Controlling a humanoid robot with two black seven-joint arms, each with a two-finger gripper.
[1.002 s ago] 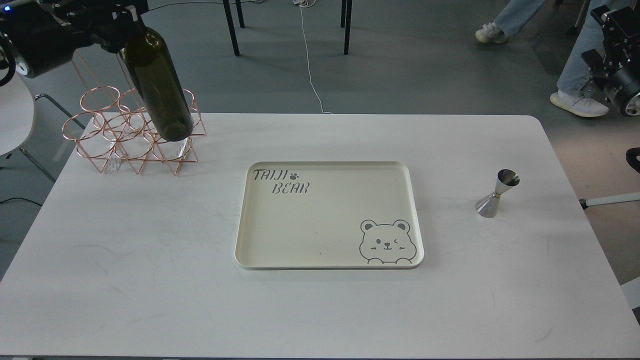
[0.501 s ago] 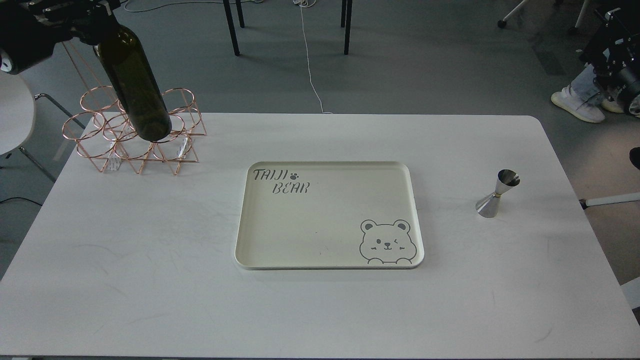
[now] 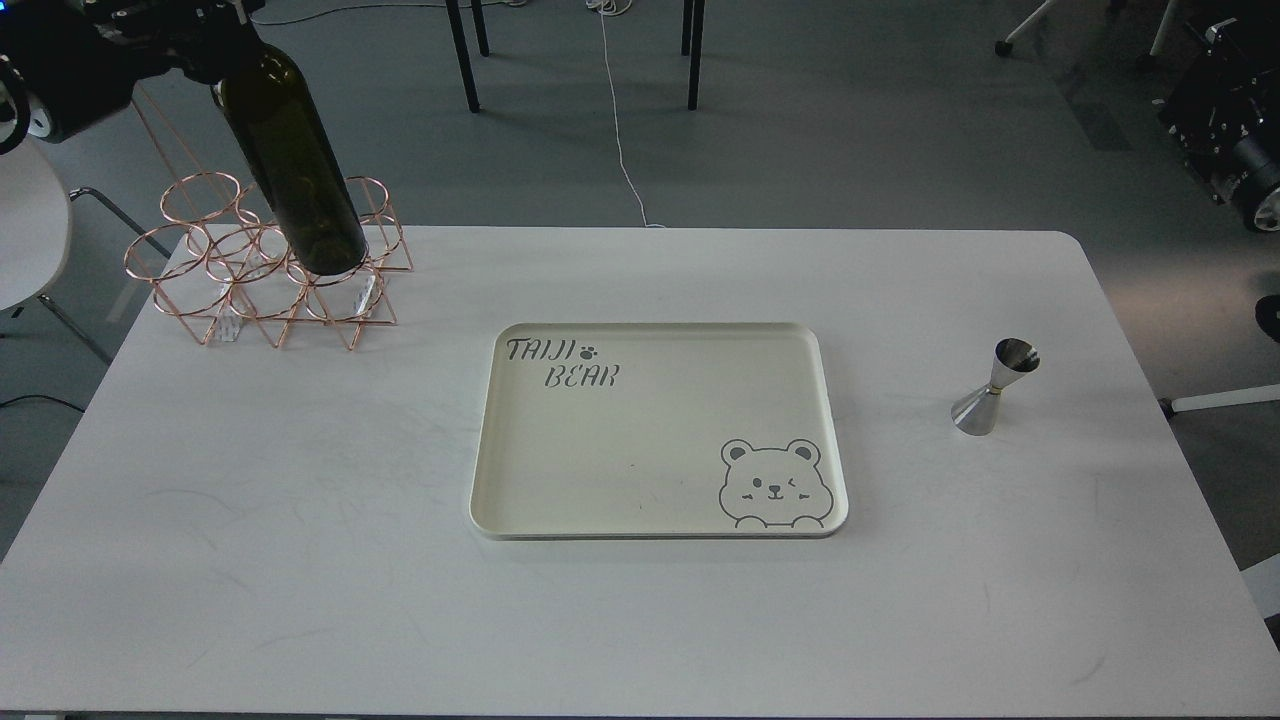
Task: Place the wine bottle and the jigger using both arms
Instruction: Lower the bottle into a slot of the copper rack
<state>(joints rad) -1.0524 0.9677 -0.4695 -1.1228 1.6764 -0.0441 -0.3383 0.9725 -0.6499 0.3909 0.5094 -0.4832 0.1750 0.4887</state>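
Note:
The wine bottle (image 3: 295, 160) is dark olive-green and hangs tilted over the copper wire rack (image 3: 265, 270) at the table's back left. Its base is just above the rack's rings. My left gripper (image 3: 222, 32) is shut on the bottle's neck at the top left; the neck is hidden by it. The jigger (image 3: 993, 387) is a small silver hourglass cup standing upright on the table at the right, with nothing touching it. Of my right arm (image 3: 1235, 140), only black wrist and finger parts show at the right edge, far behind the jigger. Its fingers are in view.
A cream tray (image 3: 480, 480) with a bear drawing and "TAIJI BEAR" lettering lies in the middle of the white table (image 3: 300, 550). Black chair legs (image 3: 465, 60) and a white cable stand on the floor behind. A white chair (image 3: 25, 230) is at the far left.
The bottle swung left, then back a little to the right, still held above the rack. My right arm stayed still at the edge. A person's legs left the view.

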